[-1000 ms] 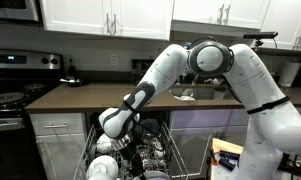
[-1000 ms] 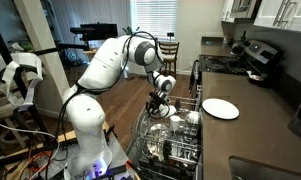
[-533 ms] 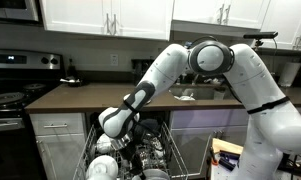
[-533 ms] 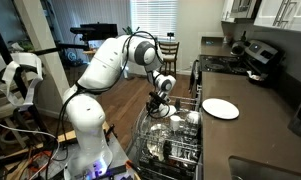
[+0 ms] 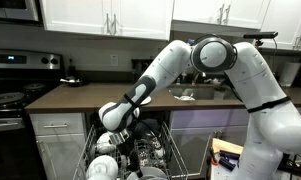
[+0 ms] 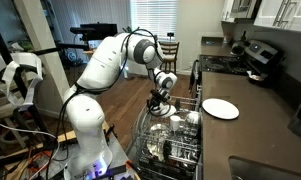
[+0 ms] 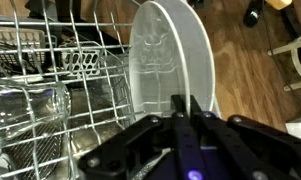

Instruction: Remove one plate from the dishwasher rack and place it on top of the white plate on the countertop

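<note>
Wrist view: my gripper (image 7: pixel 190 108) is pressed together on the rim of the racked plate (image 7: pixel 170 60), one dark finger (image 7: pixel 177 112) on the near face and the other behind it. That plate is pale and glossy and stands upright on its edge. Its lower part is hidden behind my fingers, so I cannot tell whether it sits in the tines or has come clear of them. Just beside it on one side run the grey-white wires of the dishwasher rack (image 7: pixel 50 55), with a clear drinking glass (image 7: pixel 45 105) lying among them. On the plate's other side I see the wooden floor (image 7: pixel 260 60).

In an exterior view my arm (image 6: pixel 105 65) reaches down and over so that my wrist hangs above the near end of the pulled-out rack, which is crowded with white bowls and dishes. The white plate (image 6: pixel 220 108) lies flat on the dark countertop (image 6: pixel 265 135), past the far side of the rack and well apart from my fingers. Nothing rests on it. A stove (image 6: pixel 252 55) stands further along the same counter.
</note>
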{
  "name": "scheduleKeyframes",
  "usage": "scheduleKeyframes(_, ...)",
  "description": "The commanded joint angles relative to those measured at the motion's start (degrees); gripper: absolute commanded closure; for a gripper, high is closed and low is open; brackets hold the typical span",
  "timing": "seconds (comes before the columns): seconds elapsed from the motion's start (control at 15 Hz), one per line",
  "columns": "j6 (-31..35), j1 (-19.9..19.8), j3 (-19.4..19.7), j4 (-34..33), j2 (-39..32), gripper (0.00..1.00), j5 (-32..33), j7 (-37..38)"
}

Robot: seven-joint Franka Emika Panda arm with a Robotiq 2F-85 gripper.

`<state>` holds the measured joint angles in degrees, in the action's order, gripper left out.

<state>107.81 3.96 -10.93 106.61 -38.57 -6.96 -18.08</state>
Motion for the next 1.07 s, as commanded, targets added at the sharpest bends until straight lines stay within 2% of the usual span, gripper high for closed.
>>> scheduleKeyframes(0.0, -0.23, -1.60, -1.38, 2.00, 2.92, 0.98, -2.24, -3.38)
scheduleKeyframes(0.53, -1.25, -1.57, -1.73, 3.53, 5.17, 0.98, -3.19, -4.20)
scheduleKeyframes(1.0, -3.43, -1.06, -1.28, 4.87, 7.29, 0.98, -3.74, -1.86)
